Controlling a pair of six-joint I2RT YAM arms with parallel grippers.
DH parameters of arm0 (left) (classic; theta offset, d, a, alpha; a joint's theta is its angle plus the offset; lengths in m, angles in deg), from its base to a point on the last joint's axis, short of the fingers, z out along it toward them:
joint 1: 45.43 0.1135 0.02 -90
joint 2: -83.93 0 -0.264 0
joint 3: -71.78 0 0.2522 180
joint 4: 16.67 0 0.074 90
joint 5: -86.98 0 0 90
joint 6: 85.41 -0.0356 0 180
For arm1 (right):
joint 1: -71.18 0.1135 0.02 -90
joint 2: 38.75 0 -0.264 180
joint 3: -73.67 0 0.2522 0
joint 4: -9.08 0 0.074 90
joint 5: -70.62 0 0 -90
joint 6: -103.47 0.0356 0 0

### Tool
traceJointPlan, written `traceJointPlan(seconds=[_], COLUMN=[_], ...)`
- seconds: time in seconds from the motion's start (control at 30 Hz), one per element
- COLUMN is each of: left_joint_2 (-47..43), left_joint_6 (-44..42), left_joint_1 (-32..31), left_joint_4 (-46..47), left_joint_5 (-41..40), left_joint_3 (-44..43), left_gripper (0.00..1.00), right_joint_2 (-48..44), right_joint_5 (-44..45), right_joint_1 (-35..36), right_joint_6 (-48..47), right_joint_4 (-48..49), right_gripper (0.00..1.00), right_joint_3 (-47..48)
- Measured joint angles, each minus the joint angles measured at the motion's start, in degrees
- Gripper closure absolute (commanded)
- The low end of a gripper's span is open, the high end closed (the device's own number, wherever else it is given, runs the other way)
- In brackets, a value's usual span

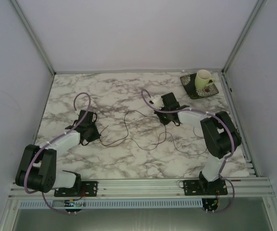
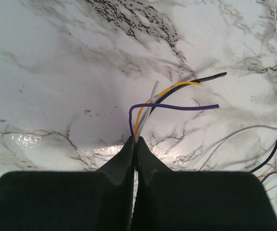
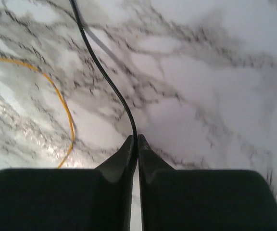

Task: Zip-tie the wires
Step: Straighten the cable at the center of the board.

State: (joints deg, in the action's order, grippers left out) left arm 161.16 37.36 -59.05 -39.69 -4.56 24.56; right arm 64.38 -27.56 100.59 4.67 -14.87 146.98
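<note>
Here the left fingers [image 2: 121, 161] pinch the ends of the thin purple, orange, black and white wires [image 2: 177, 106], which trail loosely across the grey-veined white marble table [image 1: 105, 91]; the right fingers [image 3: 150, 161] clamp one black strand [image 3: 110, 86].

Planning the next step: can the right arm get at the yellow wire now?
Probably not yet: the right hand is shut on the black wire. The yellow wire lies uncovered beside it, apart.
</note>
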Motion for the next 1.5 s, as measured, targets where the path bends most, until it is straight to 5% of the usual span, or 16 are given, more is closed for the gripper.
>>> traceJointPlan(seconds=[0.3, 0.63, 0.97, 1.23, 1.5], left_joint_2=[2.16, 6.73, 8.57, 8.26, 7.78], left_joint_6=[-1.29, -2.73, -3.15, -3.21, -4.7], left_joint_1=[-0.07, 0.28, 0.59, 0.59, 0.68], left_joint_4=[-0.11, 0.31, 2.12, 2.16, -1.2], left_joint_5=[-1.68, -2.51, -2.49, -2.45, -4.04], left_joint_3=[-1.9, -5.79, -6.95, -6.97, -8.44], left_gripper=[1.0, 1.0, 1.0, 0.71, 0.37], right_joint_2=[-11.87, -18.29, -16.15, -21.29, -24.74], right_joint_5=[6.95, 15.26, 16.39, 15.39, 17.86], right_joint_1=[-5.99, -11.15, -11.67, -16.11, -20.17], right_joint_6=[4.57, 10.6, 10.1, 12.39, 18.64], right_joint_4=[-8.22, -16.04, -20.94, -19.23, -12.04], right_gripper=[1.0, 1.0, 0.57, 0.32, 0.3], right_joint_3=[-8.92, -7.87, -6.73, -2.82, -3.17])
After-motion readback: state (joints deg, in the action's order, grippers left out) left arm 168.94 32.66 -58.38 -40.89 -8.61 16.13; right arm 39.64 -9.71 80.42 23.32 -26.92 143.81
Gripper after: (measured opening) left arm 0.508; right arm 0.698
